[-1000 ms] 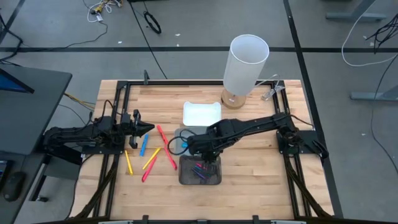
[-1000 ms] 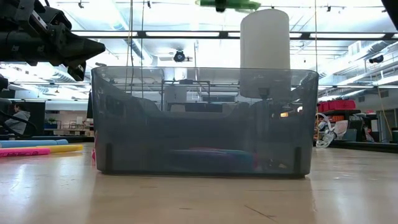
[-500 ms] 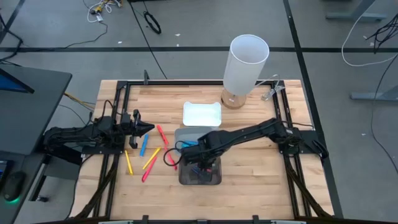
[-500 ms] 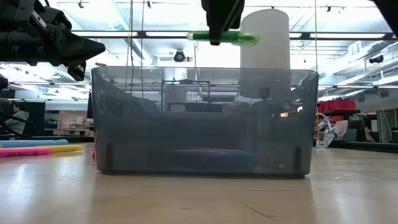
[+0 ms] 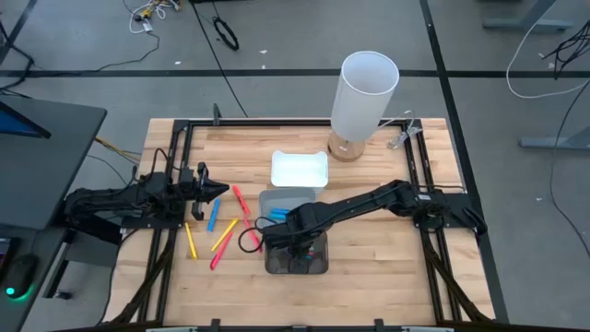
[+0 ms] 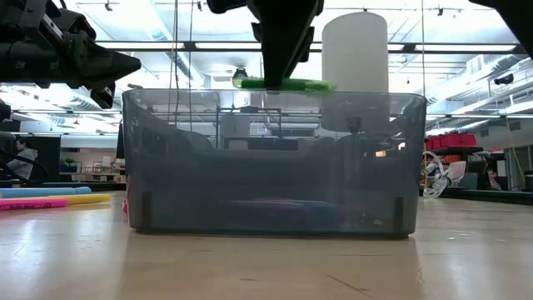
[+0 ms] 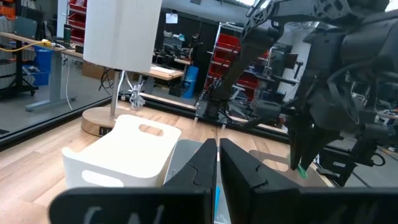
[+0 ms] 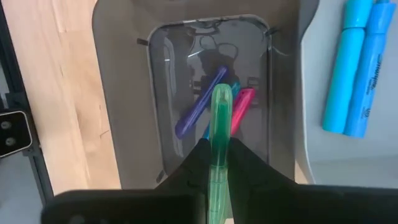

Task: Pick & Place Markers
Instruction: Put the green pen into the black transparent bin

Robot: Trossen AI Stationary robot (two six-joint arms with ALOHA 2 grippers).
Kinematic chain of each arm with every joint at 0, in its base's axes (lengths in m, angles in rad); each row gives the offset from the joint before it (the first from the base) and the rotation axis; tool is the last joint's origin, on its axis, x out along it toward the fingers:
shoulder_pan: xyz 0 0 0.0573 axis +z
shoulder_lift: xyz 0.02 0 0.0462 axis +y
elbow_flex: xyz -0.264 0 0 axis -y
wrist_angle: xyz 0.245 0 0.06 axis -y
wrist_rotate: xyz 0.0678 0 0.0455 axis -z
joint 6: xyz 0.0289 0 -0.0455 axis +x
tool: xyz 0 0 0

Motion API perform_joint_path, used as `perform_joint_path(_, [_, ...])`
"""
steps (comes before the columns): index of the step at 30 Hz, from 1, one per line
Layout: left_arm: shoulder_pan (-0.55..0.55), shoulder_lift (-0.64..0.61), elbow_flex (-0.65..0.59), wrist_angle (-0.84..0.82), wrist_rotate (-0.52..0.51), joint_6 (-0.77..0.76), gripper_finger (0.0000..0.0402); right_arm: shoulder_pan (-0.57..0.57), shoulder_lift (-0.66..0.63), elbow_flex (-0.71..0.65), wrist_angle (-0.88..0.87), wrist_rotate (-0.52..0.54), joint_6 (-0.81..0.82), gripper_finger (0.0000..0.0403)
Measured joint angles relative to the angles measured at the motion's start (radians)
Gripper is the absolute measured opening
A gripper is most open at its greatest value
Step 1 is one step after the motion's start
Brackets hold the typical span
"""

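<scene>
Here the right gripper (image 8: 216, 163) pinches a green marker (image 8: 219, 127) at the lower centre of its wrist frame, level over the grey bin (image 8: 124, 93), where purple (image 8: 199, 102) and pink markers (image 8: 239, 111) lie. Loose markers (image 5: 224, 235) lie centre-left in the high view. Beside them the left gripper (image 5: 221, 190) hovers, fingers pressed together.

I'm seeing a wooden table (image 5: 369, 267) with a black frame (image 5: 277, 123) running around its edge. A tall white cylinder (image 5: 365, 94) is standing on a round wooden base (image 5: 342, 148) at the far side. A white tray (image 5: 299, 169) is sitting just in front of it, a grey tray (image 5: 288, 198) touching that, then a smoky translucent bin (image 6: 273, 162) nearest me. Cables (image 5: 224, 35) are lying on the floor beyond.
</scene>
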Motion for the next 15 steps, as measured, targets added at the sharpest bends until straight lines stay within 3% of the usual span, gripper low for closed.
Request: perform_joint_path(15, [0.0,0.0,0.0,0.0,0.0,0.0,0.0023,-0.001,0.093,-0.023,0.055,-0.006,-0.004,0.0025])
